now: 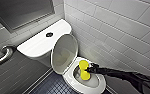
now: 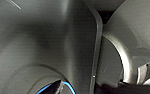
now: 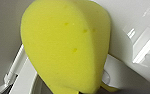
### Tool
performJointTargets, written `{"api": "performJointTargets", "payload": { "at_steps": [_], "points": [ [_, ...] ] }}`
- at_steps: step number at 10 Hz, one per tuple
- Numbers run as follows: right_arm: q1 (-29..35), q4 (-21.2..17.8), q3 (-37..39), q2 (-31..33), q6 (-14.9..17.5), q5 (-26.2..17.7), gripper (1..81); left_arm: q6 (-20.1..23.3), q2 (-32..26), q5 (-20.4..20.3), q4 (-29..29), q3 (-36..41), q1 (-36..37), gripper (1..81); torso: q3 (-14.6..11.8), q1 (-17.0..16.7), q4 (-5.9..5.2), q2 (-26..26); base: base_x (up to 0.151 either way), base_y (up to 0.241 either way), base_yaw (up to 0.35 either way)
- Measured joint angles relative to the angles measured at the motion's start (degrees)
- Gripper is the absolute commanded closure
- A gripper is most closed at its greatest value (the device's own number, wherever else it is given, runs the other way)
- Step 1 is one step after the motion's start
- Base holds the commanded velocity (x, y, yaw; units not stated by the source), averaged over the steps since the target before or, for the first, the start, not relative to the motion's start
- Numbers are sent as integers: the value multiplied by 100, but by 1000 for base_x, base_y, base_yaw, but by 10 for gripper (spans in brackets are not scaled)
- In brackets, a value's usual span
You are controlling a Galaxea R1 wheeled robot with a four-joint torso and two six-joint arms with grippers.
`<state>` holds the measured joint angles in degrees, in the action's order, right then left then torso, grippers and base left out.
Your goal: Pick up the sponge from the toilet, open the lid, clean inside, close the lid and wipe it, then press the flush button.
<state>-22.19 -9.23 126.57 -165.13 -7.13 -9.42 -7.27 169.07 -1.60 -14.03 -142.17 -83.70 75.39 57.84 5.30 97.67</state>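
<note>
I'm working in a bathroom: a white toilet [image 1: 100,86] with its lid [image 1: 64,53] raised sits right under my right fingers [image 1: 90,68]; glossy white wall tiles [image 1: 116,27] rise just behind them; a metal grab bar [image 1: 3,56] hangs well apart from them; the dark small-tiled floor [image 1: 53,87] lies below.

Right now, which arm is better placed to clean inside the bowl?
Right: the right gripper grips the sponge at the open bowl of the toilet, and the lid already stands raised.
</note>
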Motion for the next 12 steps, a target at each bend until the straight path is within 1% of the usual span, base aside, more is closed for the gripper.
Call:
{"api": "performJointTargets", "payload": {
  "at_steps": [3, 4, 6, 9, 10, 12],
  "points": [
    [-77, -9, -1062, 807, -140, 190, 811, 2, 2, 0, 0, 0, 0, 10, 0, 0, 0, 0, 0, 0, 0],
    [-113, -33, -1492, 1226, -174, 278, 811, 2, 2, -5, 0, 0, 0, 10, 0, 0, 0, 0, 0, 0, 0],
    [-258, -111, -2049, 1827, -199, 477, 811, 2, 4, -9, 0, -1, 0, 10, 0, 0, 0, 0, 0, 0, 0],
    [-750, -341, -2625, 2330, -226, 940, 811, 5, 9, -9, 0, -6, 0, 10, 0, 0, 0, 0, 0, 0, 0],
    [-851, -408, -2834, 2486, -236, 1184, 811, 10, 11, -7, 0, -11, -1, 10, 0, 0, 0, 0, 0, 0, 0],
    [-989, -479, -3259, 2812, -236, 1448, 811, 13, 11, -9, 0, -11, -1, 10, 0, 0, 0, 0, 0, 0, 0]
  ]
}}
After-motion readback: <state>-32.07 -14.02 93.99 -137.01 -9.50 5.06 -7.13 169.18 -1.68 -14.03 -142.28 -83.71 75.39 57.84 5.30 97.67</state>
